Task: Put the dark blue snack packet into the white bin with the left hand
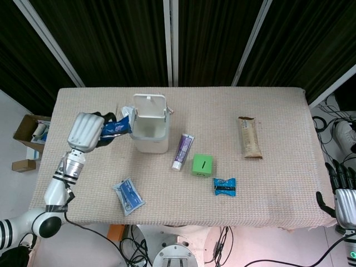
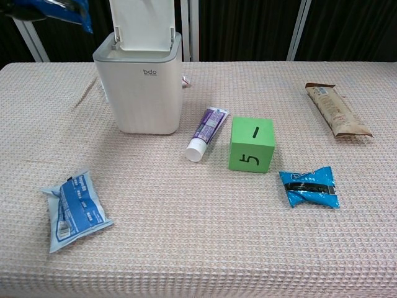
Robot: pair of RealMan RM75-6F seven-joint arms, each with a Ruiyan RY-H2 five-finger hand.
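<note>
My left hand (image 1: 89,131) holds the dark blue snack packet (image 1: 115,128) in the air just left of the white bin (image 1: 149,124). In the chest view the packet (image 2: 54,9) shows at the top left edge, higher than the bin's rim (image 2: 138,54); of the hand only dark fingers are in that frame. The bin's lid (image 2: 141,23) stands open and upright. At the bottom right corner of the head view my right hand (image 1: 344,199) hangs off the table with its fingers apart and nothing in it.
A pale blue packet (image 2: 73,208) lies front left. A purple tube (image 2: 207,131), a green cube (image 2: 252,144), a bright blue packet (image 2: 309,186) and a brown bar (image 2: 336,109) lie right of the bin. A small wrapper (image 1: 127,115) lies behind the bin's left side.
</note>
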